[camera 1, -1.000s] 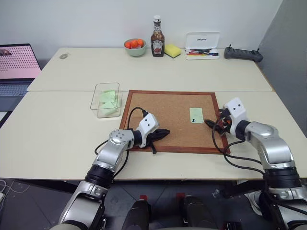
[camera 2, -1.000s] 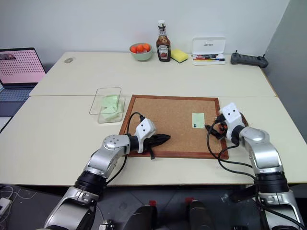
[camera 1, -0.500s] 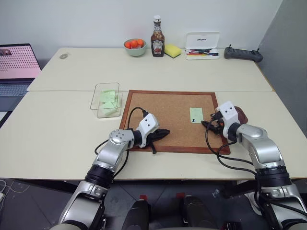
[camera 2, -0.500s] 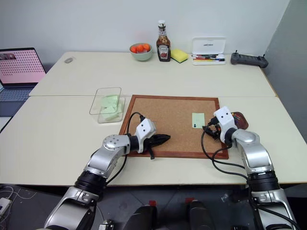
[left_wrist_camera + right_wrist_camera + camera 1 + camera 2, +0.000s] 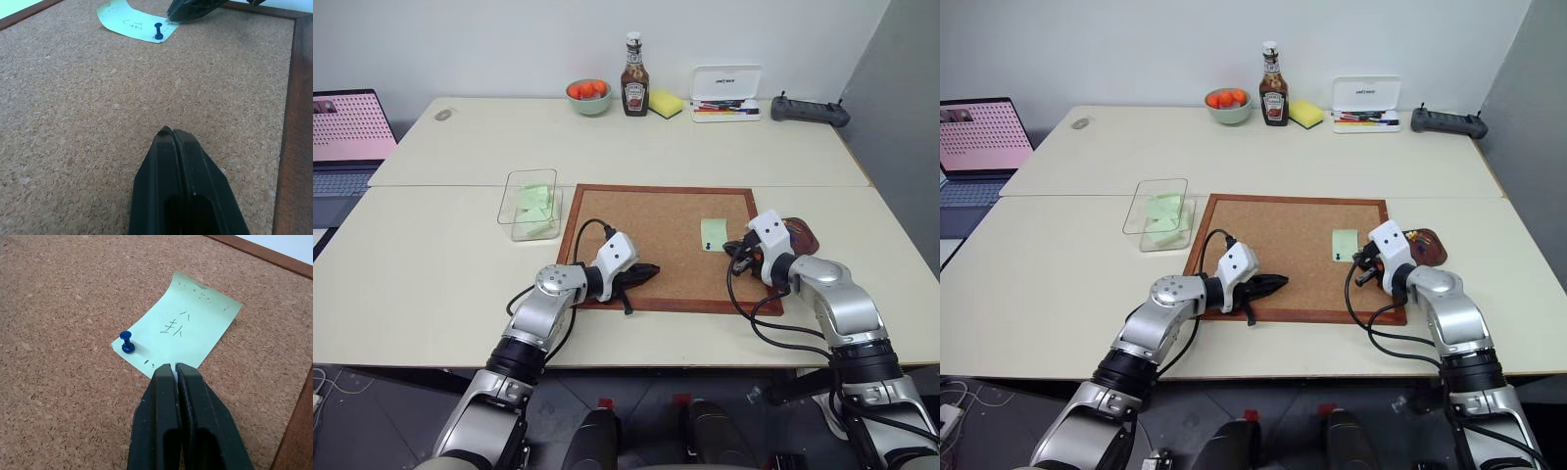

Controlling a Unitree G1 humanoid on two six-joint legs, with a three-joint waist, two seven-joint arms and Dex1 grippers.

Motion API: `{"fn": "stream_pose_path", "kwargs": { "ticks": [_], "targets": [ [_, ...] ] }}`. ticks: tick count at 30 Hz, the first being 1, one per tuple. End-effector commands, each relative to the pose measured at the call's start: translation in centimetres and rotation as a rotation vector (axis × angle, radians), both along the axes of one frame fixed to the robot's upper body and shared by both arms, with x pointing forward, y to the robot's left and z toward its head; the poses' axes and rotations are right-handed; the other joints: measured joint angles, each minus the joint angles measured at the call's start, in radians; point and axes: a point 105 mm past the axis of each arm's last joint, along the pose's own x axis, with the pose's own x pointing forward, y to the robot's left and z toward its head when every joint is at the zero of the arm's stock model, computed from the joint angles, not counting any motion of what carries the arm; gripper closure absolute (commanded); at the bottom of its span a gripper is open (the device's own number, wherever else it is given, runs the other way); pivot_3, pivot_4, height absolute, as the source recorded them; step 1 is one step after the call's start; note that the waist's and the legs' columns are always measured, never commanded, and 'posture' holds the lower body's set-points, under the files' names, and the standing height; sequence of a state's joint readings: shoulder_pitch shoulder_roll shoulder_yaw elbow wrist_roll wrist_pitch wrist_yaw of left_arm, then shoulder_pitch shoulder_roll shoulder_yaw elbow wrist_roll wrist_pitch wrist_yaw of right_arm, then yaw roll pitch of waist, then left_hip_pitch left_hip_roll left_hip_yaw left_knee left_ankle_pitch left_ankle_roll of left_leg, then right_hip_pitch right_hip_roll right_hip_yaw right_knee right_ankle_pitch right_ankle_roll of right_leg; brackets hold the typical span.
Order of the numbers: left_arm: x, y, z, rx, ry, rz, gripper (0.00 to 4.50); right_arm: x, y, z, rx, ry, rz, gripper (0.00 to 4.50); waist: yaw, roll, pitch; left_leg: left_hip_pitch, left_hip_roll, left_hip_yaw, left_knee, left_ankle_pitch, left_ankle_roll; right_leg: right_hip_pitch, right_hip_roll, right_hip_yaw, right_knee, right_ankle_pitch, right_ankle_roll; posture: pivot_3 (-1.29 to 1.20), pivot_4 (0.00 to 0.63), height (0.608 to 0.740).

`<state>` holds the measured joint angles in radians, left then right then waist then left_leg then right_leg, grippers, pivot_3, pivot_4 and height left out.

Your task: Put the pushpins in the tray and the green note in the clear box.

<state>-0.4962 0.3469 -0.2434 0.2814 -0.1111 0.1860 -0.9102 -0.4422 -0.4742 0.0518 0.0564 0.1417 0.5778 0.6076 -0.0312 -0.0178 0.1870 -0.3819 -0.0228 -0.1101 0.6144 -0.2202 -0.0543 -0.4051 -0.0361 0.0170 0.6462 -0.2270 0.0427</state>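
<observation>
On the corkboard, the green note is lying held by one blue pushpin, both grippers' fingers pressed together, empty, so pulling that pin for the tray is needing spread fingers.

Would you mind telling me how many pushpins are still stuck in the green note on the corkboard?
1. A blue pushpin stands at one corner of the green note on the corkboard. The right pincer covers the neighbouring corner, so another pin may be hidden there.
</observation>
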Motion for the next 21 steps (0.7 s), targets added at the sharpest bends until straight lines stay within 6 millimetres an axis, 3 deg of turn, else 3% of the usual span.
{"fn": "stream_pose_path", "kwargs": {
  "ticks": [1,8,13,21],
  "targets": [
    [-0.6,0.2,-1.7,0.043,0.049,-0.008,4.5,-0.1,-0.1,3.3,0.029,-0.104,0.011,4.46,0.0,0.0,0.0,0.0,0.0,0.0,0.0,0.0,0.0,0.0,0.0,0.0,0.0,0.0,0.0,0.0,0.15,0.74],
    [-0.7,0.1,-1.9,0.051,0.052,-0.013,4.5,-0.5,0.7,5.5,0.067,-0.156,0.039,4.46,0.0,0.0,0.0,0.0,0.0,0.0,0.0,0.0,0.0,0.0,0.0,0.0,0.0,0.0,0.0,0.0,0.15,0.74],
    [-0.7,0.1,-1.9,0.054,0.053,-0.012,4.5,-0.5,-0.1,6.6,0.069,-0.18,0.016,4.46,0.0,0.0,0.0,0.0,0.0,0.0,0.0,0.0,0.0,0.0,0.0,0.0,0.0,0.0,0.0,0.0,0.15,0.74],
    [-0.7,0.1,-1.9,0.058,0.048,-0.015,4.5,-0.2,-6.4,5.5,-0.187,-0.178,-0.147,4.46,0.001,0.0,0.0,0.0,0.0,0.0,0.0,0.0,0.0,0.0,0.0,0.0,0.0,0.0,0.0,0.0,0.15,0.74]
  ]
}}
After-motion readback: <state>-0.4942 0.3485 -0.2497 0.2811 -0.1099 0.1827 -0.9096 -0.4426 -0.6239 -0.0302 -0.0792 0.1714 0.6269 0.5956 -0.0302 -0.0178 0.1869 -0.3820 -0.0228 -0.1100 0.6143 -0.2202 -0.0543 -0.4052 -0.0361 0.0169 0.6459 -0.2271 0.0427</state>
